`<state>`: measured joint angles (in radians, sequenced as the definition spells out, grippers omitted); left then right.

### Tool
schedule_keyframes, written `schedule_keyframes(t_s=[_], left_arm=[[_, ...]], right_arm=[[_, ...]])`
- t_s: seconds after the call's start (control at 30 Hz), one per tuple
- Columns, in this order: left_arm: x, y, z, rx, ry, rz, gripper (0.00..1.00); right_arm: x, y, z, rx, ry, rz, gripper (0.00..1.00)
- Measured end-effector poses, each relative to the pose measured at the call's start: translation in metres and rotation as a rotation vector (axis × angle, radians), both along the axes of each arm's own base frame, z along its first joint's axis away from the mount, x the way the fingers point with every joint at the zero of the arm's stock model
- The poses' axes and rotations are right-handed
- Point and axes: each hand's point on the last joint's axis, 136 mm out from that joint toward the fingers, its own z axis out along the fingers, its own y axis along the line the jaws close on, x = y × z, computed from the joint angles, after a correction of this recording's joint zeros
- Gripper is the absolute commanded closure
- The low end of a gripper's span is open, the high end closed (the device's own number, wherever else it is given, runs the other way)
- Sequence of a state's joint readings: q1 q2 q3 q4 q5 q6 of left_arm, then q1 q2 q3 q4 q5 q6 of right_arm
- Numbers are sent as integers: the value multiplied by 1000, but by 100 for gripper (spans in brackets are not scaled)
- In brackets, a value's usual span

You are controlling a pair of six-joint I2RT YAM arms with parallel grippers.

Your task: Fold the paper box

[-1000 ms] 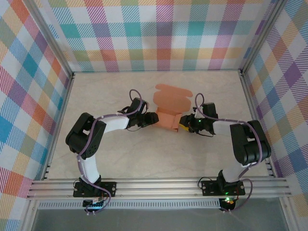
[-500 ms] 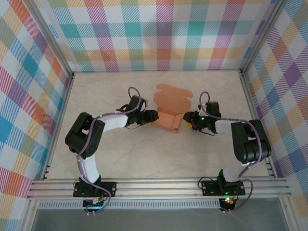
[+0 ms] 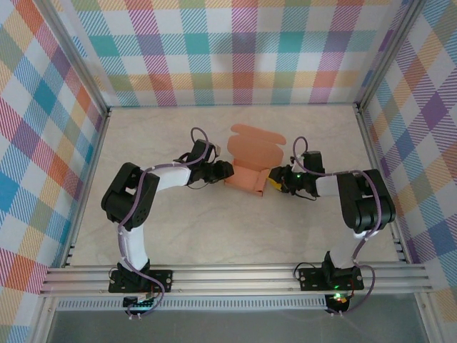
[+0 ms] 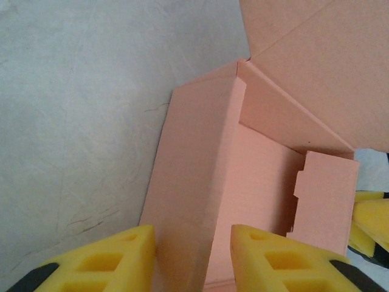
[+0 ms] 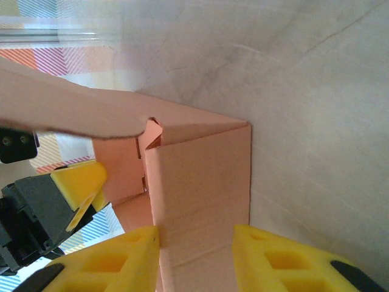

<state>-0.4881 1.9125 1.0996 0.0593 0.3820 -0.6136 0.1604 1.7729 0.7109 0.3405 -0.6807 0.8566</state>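
From above, we see the left claw (image 3: 227, 170) at the left side of the paper box (image 3: 251, 158). The box sits near the middle of the worktop (image 3: 214, 229), a little toward the far edge, with its lid panel and rounded flaps open on the far side.

The left wrist camera gives finer detail. One yellow pad (image 4: 109, 261) is outside the box's left wall and the other is inside the box, with the raised wall between them. We cannot tell whether they pinch the wall or merely straddle it. That camera also shows a notched tab (image 4: 328, 194) standing at the box's right end.

Further right, the right claw (image 3: 273, 179) meets the box's right side. Its own wrist camera shows an end panel filling the gap from pad to pad, but this claw is beside the card, not clamped on it.

Worktop surface stretches away from the box on every side. The checked walls (image 3: 43, 143) stand well apart from it, and the widest stretch lies toward the near edge, between the two arms.
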Motion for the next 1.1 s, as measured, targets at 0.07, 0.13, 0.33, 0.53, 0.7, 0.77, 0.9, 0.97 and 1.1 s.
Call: schedule_keyframes(t_s=[0.07,0.13,0.33,0.53,0.7,0.77,0.9,0.97,1.1], left_arm=[[0,0,0,-3,3,0,68],[0,0,0,-4,3,0,69],[-1,-1,-1,-10,13,-1,69],[-3,-2,-2,-16,23,0,70],[-2,-3,-3,-22,27,4,75],[-1,-3,-3,-25,22,4,75],[-1,-4,-3,-26,20,3,75],[0,-4,-3,-27,19,3,75],[-1,-5,-3,-31,22,2,75]], right_arm=[[0,1,-1,9,-2,8,64],[1,2,0,15,-9,12,63],[2,2,-1,6,-6,17,64],[4,3,-2,-31,-12,30,64],[6,5,-3,-94,-42,33,64],[9,4,-2,-139,-63,25,64],[13,3,-1,-230,-99,12,65],[14,2,0,-261,-113,8,66],[16,2,0,-300,-139,10,64]])
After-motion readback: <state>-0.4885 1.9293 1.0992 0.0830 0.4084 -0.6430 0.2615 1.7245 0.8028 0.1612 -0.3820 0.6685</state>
